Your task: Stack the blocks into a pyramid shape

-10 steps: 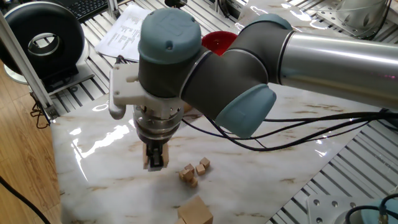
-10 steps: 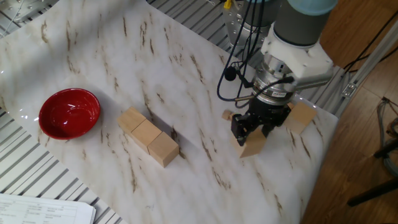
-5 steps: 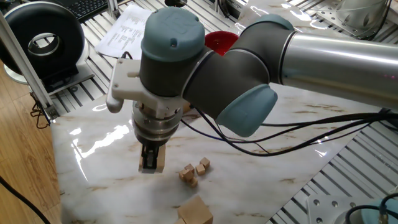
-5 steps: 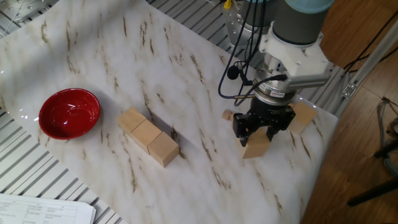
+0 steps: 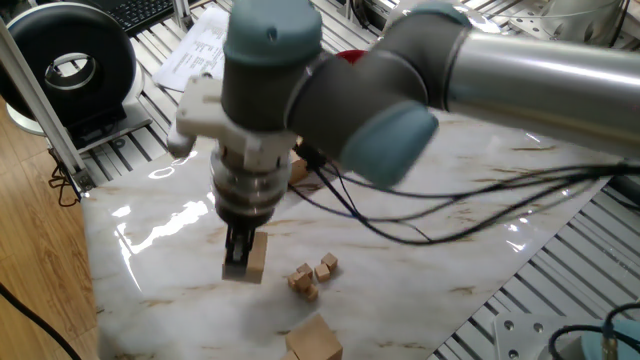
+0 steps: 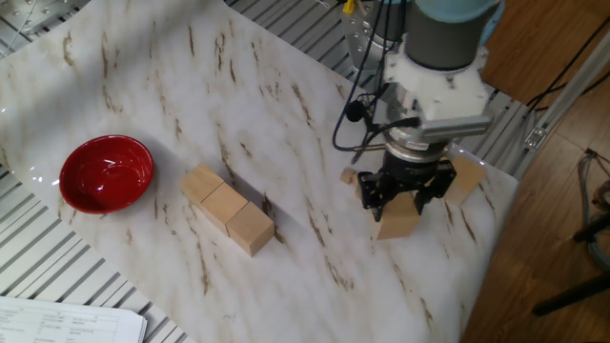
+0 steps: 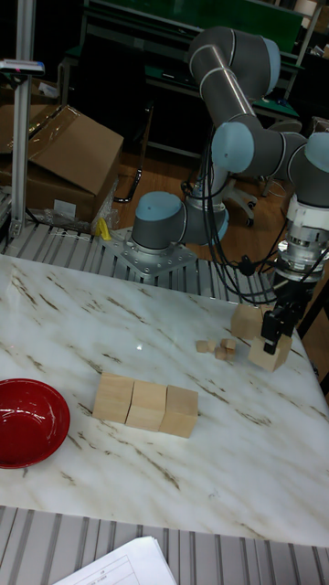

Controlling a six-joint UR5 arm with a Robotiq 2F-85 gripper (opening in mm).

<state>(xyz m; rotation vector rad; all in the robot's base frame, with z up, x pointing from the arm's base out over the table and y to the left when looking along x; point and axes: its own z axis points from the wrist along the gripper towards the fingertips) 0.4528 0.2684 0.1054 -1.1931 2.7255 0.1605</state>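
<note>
Near the right edge of the marble surface point(image 6: 286, 86), my gripper point(image 6: 404, 195) has its jaws clamped on 1 block point(image 6: 400, 220). That block sits tilted between the black fingers; from the tall view I see it at the same spot point(image 7: 270, 353), low over the marble, though I cannot tell whether its bottom corner touches. Another block point(image 6: 466, 178) rests just behind the gripper, toward the edge, and in the tall view it shows beside the held one point(image 7: 247, 322).

Toward the middle I count 3 blocks point(image 6: 227, 209) lying in a straight row, faces touching, flat on the surface; the tall view shows the same row point(image 7: 146, 404). Nothing is stacked on them, so no pyramid tier stands above the base row.

A cluster of tiny cubes point(image 5: 312, 276) lies just beside the gripper, between it and the row. A red bowl point(image 6: 107, 172) sits well apart on the far side of the row. From the view by the arm, motion blur smears the wrist, but the held block point(image 5: 256, 258) shows beside the fingers.
</note>
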